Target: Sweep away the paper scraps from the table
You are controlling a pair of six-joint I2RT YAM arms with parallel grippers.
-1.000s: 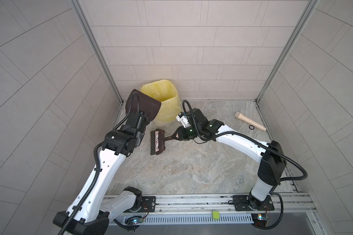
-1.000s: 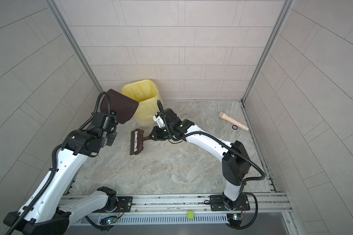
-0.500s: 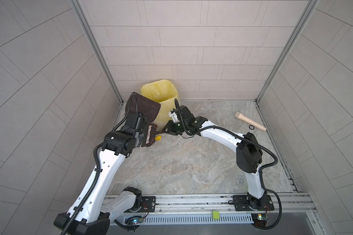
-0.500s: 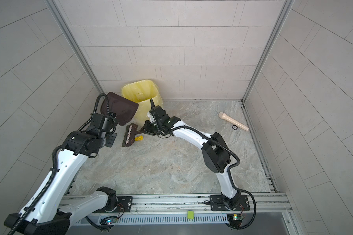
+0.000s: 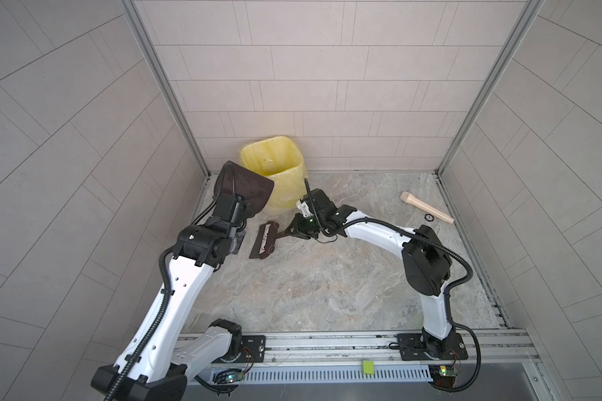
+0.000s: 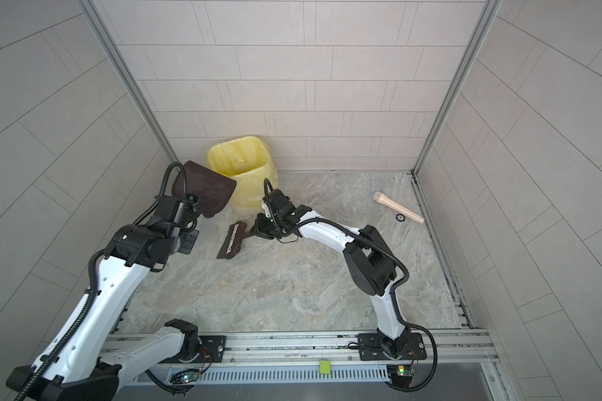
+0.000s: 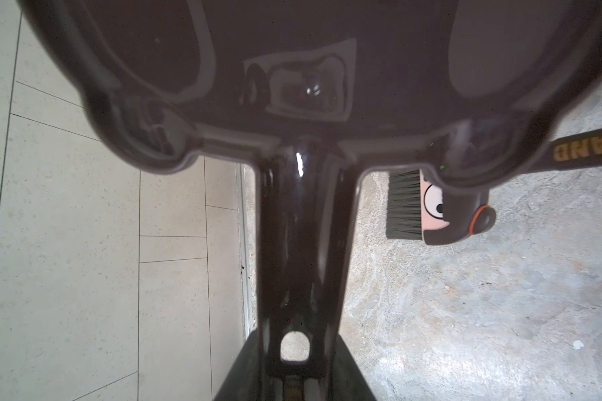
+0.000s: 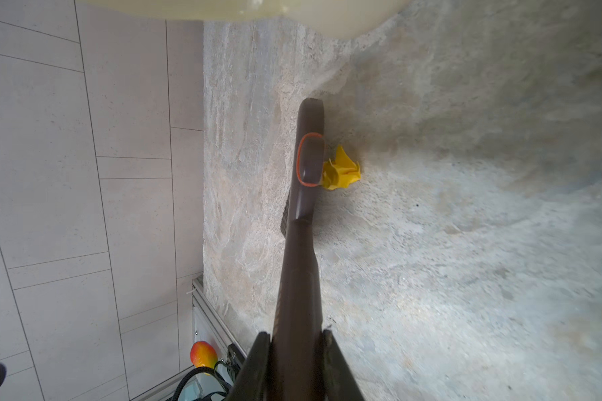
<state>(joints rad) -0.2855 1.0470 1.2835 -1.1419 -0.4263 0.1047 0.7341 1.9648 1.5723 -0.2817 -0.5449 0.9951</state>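
Observation:
My right gripper is shut on the handle of a dark brown brush. Its head rests on the marble table in front of the yellow bin. One yellow paper scrap lies against the brush head in the right wrist view; neither top view shows it. My left gripper is shut on the handle of a dark brown dustpan, held raised and tilted beside the bin. A tiny white bit lies on the table.
A beige cylinder and a small dark ring lie at the far right by the rail. A red-yellow mango toy sits near the front rail. A green square sits on the front rail. Tiled walls enclose three sides.
The brush swung left toward the dustpan, with a yellow scrap showing beside it, then came back a little to the right. The dustpan stays raised by the bin.

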